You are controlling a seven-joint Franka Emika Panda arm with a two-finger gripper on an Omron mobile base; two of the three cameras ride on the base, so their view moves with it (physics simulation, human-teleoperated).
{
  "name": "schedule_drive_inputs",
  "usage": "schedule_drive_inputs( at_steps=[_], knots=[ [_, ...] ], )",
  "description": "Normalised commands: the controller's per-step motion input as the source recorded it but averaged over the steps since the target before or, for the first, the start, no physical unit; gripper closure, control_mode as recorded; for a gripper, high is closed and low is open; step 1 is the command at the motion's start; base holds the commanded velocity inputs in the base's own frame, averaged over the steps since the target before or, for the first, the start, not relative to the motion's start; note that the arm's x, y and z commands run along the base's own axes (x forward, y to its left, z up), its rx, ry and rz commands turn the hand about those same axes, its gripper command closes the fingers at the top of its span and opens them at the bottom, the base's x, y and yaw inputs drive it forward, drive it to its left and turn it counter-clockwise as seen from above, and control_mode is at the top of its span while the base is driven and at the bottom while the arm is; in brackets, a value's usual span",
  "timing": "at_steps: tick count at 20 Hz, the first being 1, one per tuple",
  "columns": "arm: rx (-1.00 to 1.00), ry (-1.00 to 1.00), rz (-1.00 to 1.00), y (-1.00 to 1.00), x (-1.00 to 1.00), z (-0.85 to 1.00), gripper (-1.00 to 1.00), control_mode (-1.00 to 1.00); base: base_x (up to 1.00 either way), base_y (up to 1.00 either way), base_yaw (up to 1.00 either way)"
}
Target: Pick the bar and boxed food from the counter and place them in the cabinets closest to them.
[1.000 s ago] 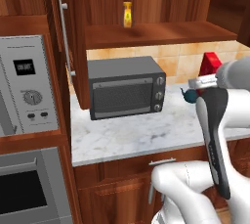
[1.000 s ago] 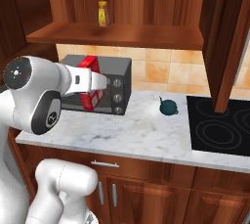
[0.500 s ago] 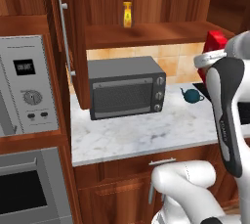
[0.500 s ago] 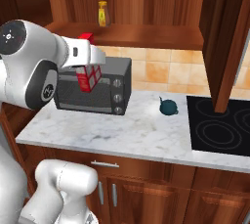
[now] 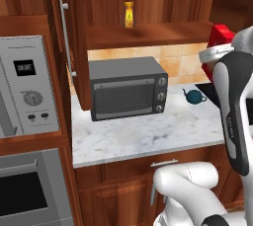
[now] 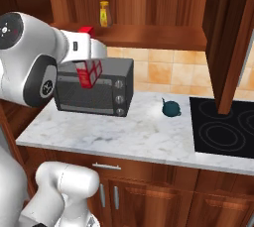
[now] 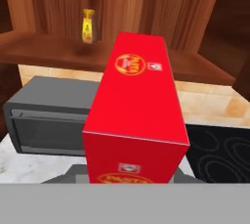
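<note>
The boxed food (image 6: 90, 74), a tall slim red carton, hangs in the air in front of the toaster oven, tilted, with my gripper (image 6: 85, 55) shut on it. In the hand view the carton (image 7: 135, 104) fills the middle and hides my fingertips. From the left base view its red top (image 5: 221, 37) pokes out behind my arm at shelf height. The cabinets' open shelf (image 6: 149, 35) (image 5: 153, 33) runs just beyond and above the carton. The bar is out of view.
A yellow bottle (image 6: 104, 14) (image 7: 88, 25) stands on the shelf. Below it sit the grey toaster oven (image 5: 127, 93) (image 6: 95, 90), a small teal teapot (image 6: 171, 108) and the black cooktop (image 6: 224, 131). An open cabinet door with a long silver handle (image 5: 64, 36) hangs left of the shelf.
My arm has lifted the carton from just above the counter to shelf height, and it has tipped from upright to slanted.
</note>
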Motion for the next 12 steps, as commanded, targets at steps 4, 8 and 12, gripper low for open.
schedule_drive_inputs(
  at_steps=[4, 8, 12],
  knots=[
    [0.01, -0.04, 0.0, 0.0, 0.0, 0.34, 1.0, -1.0, 0.0, 0.0, 0.0],
    [0.0, -0.02, 0.0, 0.0, 0.01, 0.25, 1.0, -1.0, 0.0, 0.0, 0.0],
    [0.0, 0.0, 0.0, 0.0, 0.06, 0.08, 1.0, -1.0, 0.0, 0.0, 0.0]
  ],
)
